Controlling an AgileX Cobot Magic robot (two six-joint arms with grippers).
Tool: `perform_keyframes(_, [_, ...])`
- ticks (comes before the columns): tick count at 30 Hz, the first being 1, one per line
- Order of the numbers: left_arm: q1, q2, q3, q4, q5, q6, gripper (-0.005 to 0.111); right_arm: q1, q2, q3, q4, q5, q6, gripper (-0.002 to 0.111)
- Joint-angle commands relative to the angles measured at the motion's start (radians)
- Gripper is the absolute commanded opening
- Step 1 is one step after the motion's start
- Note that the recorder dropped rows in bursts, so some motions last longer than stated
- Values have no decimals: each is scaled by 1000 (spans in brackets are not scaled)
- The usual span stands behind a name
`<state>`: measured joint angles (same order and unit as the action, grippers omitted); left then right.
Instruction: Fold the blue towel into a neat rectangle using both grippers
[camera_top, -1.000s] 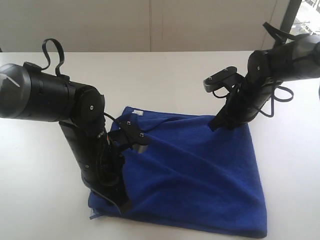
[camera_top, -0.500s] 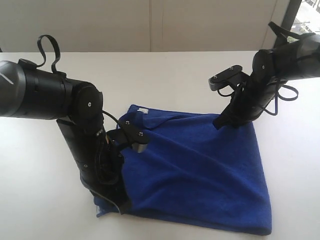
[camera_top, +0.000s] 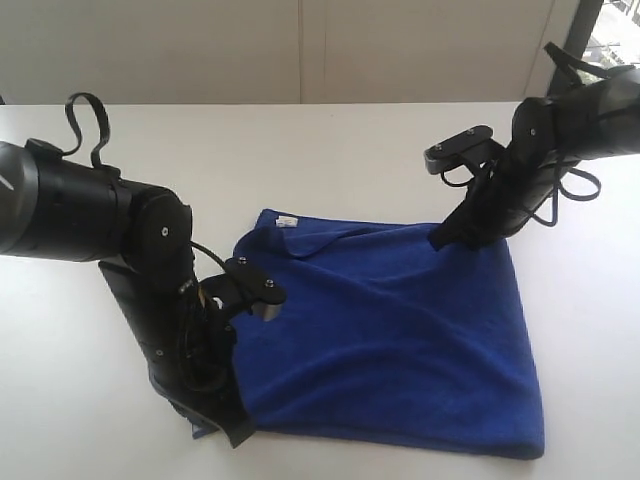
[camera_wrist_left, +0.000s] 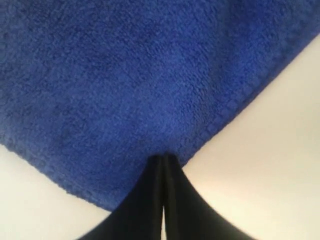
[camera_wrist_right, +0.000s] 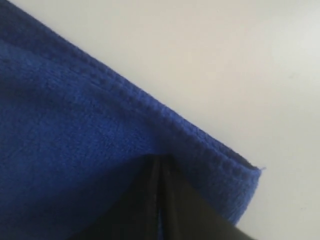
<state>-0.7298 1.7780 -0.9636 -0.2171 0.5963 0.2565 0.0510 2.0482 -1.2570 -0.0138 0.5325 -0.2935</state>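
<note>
**Left gripper** (camera_wrist_left: 163, 160): black tapered jaws are pressed together. The tips are sunk into the pile of the blue towel (camera_wrist_left: 125, 75) just inside a hemmed edge, with cloth pinched between them. In the exterior view this grip falls at the towel's near left corner.

**Right gripper** (camera_wrist_right: 157, 162): the black jaws are likewise closed tight and pinch the towel beside its stitched hem, near a corner. A fine thread tail (camera_wrist_right: 262, 168) is seen at that corner's tip. In the exterior view this grip falls at the towel's far right corner.

**Blue towel:** deep blue and fuzzy, it is laid out as a rough four-sided shape between the two grips. Soft diagonal creases run across it from the far left corner. A small white label (camera_top: 287, 222) is sewn at that corner.

**Left wrist camera** (camera_top: 262, 308): a grey block on a black bracket, carried over the towel's left edge.

**Right wrist camera** (camera_top: 458, 148): carried above and beyond the towel's far right corner.

**White table** (camera_top: 330, 150): the towel lies on it, and bare surface is seen on every side of the towel.
</note>
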Motion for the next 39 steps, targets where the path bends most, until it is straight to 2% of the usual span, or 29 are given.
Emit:
perform_keyframes(1, [-3, 2, 32, -3, 5, -14, 0, -35, 37, 11, -31, 19, 9, 0])
perform_keyframes(10, [-3, -15, 32, -9, -30, -14, 0, -34, 35, 11, 6, 14, 1, 0])
perform_keyframes(20, [-3, -240, -58, -20, -61, -14, 0, -11, -118, 9, 73, -9, -67, 0])
perform_keyframes(23, [-1, -260, -75, 5, -106, -14, 0, -4, -166, 9, 93, 11, -67, 0])
perform_keyframes(27, [1, -245, -75, 54, -202, -12, 0, 21, -236, 9, 119, 127, -67, 0])
perform_keyframes(30, [30, -219, -79, 70, -227, -14, 0, 109, -298, 85, 254, 236, -172, 0])
perform_keyframes(33, [100, -219, -79, 70, -179, -14, 0, 280, -342, 263, 287, 139, -181, 0])
perform_keyframes(35, [113, -219, -79, 70, -124, -14, 0, 350, -338, 309, 287, 102, -150, 0])
perform_keyframes(39, [113, -219, -79, 70, -62, -10, 0, 419, -302, 361, 285, 61, -123, 0])
